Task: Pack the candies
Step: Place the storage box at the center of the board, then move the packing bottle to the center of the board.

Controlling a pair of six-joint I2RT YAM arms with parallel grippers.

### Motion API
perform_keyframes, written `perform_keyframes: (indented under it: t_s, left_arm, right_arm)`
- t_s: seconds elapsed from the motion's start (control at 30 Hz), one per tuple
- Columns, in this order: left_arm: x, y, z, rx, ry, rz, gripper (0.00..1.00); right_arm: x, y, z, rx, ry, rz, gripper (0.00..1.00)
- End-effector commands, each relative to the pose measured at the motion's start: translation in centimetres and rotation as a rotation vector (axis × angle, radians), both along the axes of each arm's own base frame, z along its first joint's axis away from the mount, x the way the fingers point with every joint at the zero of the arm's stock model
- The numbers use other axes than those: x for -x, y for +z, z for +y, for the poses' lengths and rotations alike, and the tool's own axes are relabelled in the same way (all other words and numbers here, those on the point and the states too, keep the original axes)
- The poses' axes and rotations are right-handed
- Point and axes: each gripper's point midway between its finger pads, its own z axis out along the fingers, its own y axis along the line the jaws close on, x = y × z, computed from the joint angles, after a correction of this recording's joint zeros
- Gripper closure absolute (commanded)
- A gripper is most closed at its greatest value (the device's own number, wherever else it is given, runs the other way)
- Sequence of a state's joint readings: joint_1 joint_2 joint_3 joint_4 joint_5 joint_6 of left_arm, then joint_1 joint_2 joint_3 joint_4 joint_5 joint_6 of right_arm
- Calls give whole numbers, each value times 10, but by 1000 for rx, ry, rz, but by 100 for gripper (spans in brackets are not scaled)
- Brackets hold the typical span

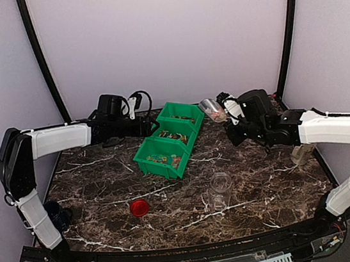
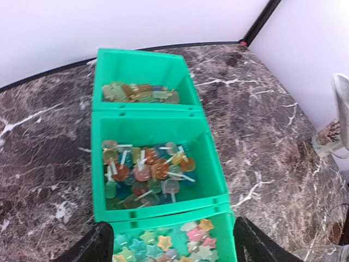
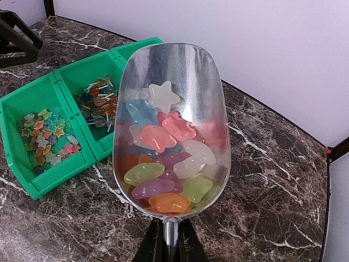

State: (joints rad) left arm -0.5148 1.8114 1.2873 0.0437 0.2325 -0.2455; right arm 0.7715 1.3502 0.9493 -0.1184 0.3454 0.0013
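Note:
Three joined green bins (image 1: 167, 142) hold the candies: star shapes (image 2: 163, 243) in the near bin, lollipop shapes (image 2: 144, 172) in the middle one, tan and green pieces (image 2: 139, 93) in the far one. My left gripper (image 2: 173, 251) hangs open over the star bin, with nothing between its fingers. In the top view the left gripper (image 1: 151, 129) sits at the bins' left side. My right gripper (image 3: 172, 248) is shut on the handle of a metal scoop (image 3: 172, 82). The scoop is full of mixed-colour candies (image 3: 163, 164) and is held above the table, right of the bins (image 3: 52, 117).
A clear glass jar (image 1: 220, 189) stands on the marble table (image 1: 105, 185) in front of the bins. A round red lid (image 1: 139, 207) lies to its left. A dark object (image 1: 58, 215) sits at the table's left edge. A clear item (image 1: 302, 153) is under the right arm.

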Motion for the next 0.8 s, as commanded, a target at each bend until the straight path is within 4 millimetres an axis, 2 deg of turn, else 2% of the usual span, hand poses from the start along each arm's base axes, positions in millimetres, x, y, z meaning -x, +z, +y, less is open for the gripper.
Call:
perform_keyframes:
  t_s: [0.0, 0.2, 0.43, 0.6, 0.77]
  left_arm:
    - [38, 39, -43, 58, -162, -74, 21]
    - [91, 44, -86, 63, -357, -43, 21]
    - [148, 30, -128, -21, -523, -13, 26]
    - [166, 30, -147, -53, -570, 2, 37]
    - [178, 26, -161, -126, -605, 12, 43]
  right_arm:
    - [-8, 8, -26, -17, -109, -16, 100]
    - [-13, 11, -56, -20, -200, -10, 100]
    - [-15, 12, -75, -34, -252, -7, 100]
    - [-15, 11, -78, -23, -261, -6, 100]
    - [-16, 11, -84, -11, -282, -8, 100]
